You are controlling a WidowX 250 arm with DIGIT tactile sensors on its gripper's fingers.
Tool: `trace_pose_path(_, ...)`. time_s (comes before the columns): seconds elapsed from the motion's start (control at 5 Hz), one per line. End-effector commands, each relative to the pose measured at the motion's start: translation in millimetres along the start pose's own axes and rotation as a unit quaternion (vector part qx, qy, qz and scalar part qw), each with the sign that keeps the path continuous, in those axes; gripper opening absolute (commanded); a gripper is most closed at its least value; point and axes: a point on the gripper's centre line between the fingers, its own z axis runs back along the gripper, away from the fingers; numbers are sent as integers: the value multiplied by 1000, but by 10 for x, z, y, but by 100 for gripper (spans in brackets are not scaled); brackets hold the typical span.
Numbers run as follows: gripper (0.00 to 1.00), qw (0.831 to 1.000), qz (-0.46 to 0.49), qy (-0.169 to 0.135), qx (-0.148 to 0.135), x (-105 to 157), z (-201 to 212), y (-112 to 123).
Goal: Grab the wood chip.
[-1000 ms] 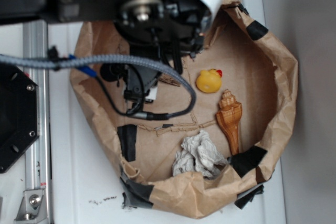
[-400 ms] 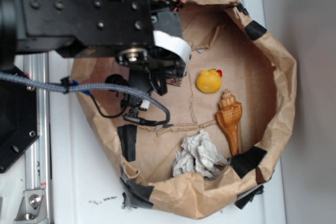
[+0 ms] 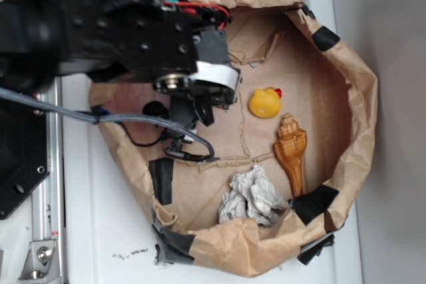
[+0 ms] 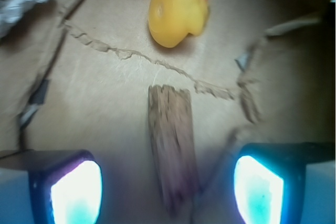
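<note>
The wood chip [image 4: 172, 145], a flat rough brown splinter, lies on the brown paper floor of the bag. In the wrist view it runs lengthwise between my two fingers, with a clear gap on each side. My gripper [image 4: 167, 192] is open, its jaws wide apart, straddling the chip's near end. In the exterior view the black arm and gripper [image 3: 193, 108] cover the chip, so it is hidden there. The yellow duck [image 4: 176, 9] sits just beyond the chip's far end; it also shows in the exterior view [image 3: 265, 102].
A glossy spiral seashell [image 3: 291, 151] lies right of centre. Crumpled grey paper [image 3: 253, 194] sits at the front. The raised brown paper rim [image 3: 359, 98] with black tape patches rings the area. A grey cable [image 3: 133, 121] loops by the arm.
The arm has shifted slightly over the bag, now covering the chip's spot in the exterior view. The duck, shell and paper wad have not moved.
</note>
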Motion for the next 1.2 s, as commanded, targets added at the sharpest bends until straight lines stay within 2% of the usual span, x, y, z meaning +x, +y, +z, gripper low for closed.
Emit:
trace_pose_path(0.0,100,1000,14,-5,-12,190,-181,321)
trace_pose_path(0.2,84,1000,24,2,-18,241,-253,347)
trace_pose_path(0.4,0,999,35,1,-22,303,-346,331)
trace_pose_path(0.6,0,999,40,7,-9,347,-432,322)
trace_pose_path(1.0,0,999,38,1,-3,347,-491,258)
